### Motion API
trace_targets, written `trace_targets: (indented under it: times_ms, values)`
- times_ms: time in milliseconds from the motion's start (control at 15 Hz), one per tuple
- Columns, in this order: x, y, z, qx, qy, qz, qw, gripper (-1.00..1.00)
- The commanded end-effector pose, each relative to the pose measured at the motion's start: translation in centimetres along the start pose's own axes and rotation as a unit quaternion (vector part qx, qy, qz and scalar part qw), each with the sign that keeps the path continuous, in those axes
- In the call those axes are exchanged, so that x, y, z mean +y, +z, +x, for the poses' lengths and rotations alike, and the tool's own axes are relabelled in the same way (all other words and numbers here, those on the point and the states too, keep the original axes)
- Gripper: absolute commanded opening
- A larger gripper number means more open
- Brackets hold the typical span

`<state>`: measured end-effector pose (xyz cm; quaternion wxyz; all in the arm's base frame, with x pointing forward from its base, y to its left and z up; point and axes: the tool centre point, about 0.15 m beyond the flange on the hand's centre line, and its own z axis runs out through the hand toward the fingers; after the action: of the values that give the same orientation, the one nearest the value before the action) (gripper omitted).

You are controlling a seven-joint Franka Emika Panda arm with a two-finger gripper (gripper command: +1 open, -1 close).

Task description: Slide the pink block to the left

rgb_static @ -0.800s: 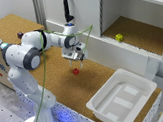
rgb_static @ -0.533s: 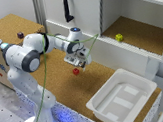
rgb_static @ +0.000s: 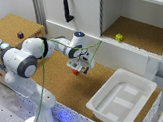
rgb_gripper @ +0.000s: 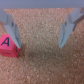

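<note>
In the exterior view, going from its left: a dark purplish block point(rgb_static: 20, 34) sits on the cork top of the wooden box point(rgb_static: 7, 28), well apart from the work; then the gripper point(rgb_static: 79, 69) hangs over the cork table point(rgb_static: 59, 80), w/ the pink block point(rgb_static: 76, 72) near it in the picture; further toward the exterior view's right, a white tray point(rgb_static: 121, 100) stands on the table, and a yellow-green block point(rgb_static: 119, 37) lies in the open cabinet compartment point(rgb_static: 138, 34). The wrist view gives the detail: jaws are wide apart and hold nothing; the pink block point(rgb_gripper: 7, 46) (it bears a letter A) shows beside one finger point(rgb_gripper: 10, 27) in the picture, not between the two; I cannot tell if there is real contact. I judge the step in hand to be lining the open gripper up with the block; to do the push well, bring the fingertips low, close to the cork w/o scraping, so the finger meets the cube's side and not its top edge; push slow and straight, thru the cube's middle, else so small a cube may turn and slip off the finger; no need to close the jaws.
</note>
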<state>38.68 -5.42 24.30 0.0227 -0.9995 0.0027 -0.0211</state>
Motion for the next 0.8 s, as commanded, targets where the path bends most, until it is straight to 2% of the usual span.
trace_targets:
  times_ms: [0, 533, 733]
  values:
    - [-0.3, 2.5, 0.4, 0.006, 0.001, 0.019, 1.0, -1.0]
    - [-4.4, 3.9, 2.8, 0.005, -0.006, 0.014, 1.0, -1.0]
    - [-6.3, 4.4, 3.9, -0.005, -0.019, 0.011, 1.0, -1.0]
